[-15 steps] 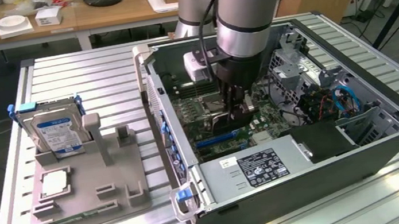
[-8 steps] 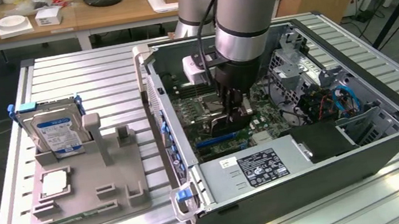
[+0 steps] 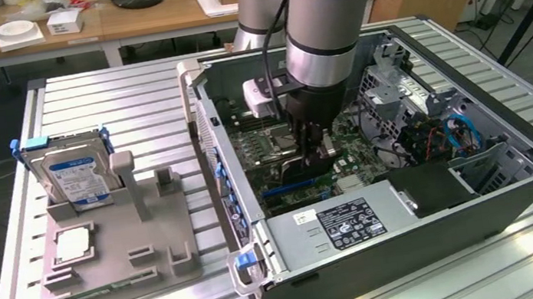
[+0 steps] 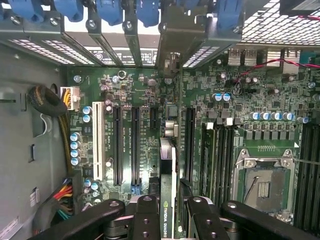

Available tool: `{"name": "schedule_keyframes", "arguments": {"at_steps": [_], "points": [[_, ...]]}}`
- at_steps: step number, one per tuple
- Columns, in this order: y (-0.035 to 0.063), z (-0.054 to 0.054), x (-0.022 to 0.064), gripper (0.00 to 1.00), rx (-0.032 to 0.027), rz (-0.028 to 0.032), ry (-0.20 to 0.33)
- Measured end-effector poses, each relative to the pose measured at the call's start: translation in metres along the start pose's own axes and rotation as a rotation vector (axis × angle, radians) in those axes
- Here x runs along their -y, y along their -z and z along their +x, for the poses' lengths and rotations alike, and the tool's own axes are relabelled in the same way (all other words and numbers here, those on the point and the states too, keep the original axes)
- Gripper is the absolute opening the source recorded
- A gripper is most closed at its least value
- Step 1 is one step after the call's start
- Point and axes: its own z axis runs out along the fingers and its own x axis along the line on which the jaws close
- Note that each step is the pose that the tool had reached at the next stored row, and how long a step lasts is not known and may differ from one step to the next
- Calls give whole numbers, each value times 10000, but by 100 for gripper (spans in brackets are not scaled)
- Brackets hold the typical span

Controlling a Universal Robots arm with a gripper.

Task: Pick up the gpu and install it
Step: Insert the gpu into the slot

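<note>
You see even, bright daylight across the ribbed silver metal table point(image 3: 114, 92); the black linkage fingers point(image 4: 145, 220) nearest the wrist camera blur softly.

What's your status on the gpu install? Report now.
End effector opening around the gpu, inside the open computer case. Card edge-on in the motherboard slot, looks seated. Nothing seen blocking.

The computer case point(image 3: 519, 186) lies open on the table point(image 3: 113, 84); a tray point(image 3: 159, 276) sits at its exterior view's left, with a hard drive point(image 3: 76, 178) standing in it.
</note>
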Motion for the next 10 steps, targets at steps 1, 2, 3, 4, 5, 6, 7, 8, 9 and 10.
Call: {"name": "schedule_keyframes", "arguments": {"at_steps": [1, 2, 3, 4, 5, 6, 7, 8, 9, 10], "points": [[-3, 0, -1, 26, -2, -1, 1], [-7, -1, -1, 26, -2, -1, 2], [-8, -1, -1, 26, -2, -2, 1], [-8, -1, -2, 26, -2, -2, 1], [-9, -1, -2, 26, -3, -2, 1], [-10, -1, -2, 26, -1, -1, 1], [-13, -6, -5, 26, 2, 1, -2], [-15, -10, -5, 26, 3, 2, -2], [-16, -13, -5, 26, 1, 0, 1], [-16, -16, -4, 26, 1, 0, 1]]}}
